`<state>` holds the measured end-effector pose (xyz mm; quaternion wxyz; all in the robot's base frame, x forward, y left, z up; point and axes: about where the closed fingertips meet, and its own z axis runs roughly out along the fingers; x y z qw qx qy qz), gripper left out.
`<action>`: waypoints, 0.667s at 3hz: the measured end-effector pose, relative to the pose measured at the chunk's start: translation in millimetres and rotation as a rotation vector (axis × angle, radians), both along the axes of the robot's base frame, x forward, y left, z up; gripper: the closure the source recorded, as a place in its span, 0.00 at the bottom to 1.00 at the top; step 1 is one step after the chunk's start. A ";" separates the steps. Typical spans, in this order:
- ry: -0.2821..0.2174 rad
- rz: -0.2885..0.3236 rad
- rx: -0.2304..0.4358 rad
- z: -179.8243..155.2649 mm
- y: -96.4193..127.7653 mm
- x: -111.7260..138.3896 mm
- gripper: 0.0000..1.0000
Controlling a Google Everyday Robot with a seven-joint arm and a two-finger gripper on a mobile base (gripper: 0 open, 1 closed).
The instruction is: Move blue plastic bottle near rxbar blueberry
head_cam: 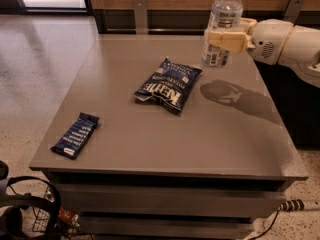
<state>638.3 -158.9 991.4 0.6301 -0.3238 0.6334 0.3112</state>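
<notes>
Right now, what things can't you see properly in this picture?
All in the camera view:
1. The blue plastic bottle: the cap's top is cut off by the upper edge, and the label's middle is hidden by the gripper, clamped round it above the far right side of the table.
2. The rxbar blueberry: white text too small to read.
3. The robot arm: cut off by the right edge.
</notes>
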 end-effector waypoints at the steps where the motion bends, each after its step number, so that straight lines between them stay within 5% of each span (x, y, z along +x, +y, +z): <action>1: 0.016 0.061 -0.004 -1.6 35.3 -36.4 1.00; 2: 0.020 0.154 0.014 -2.5 69.3 -70.6 1.00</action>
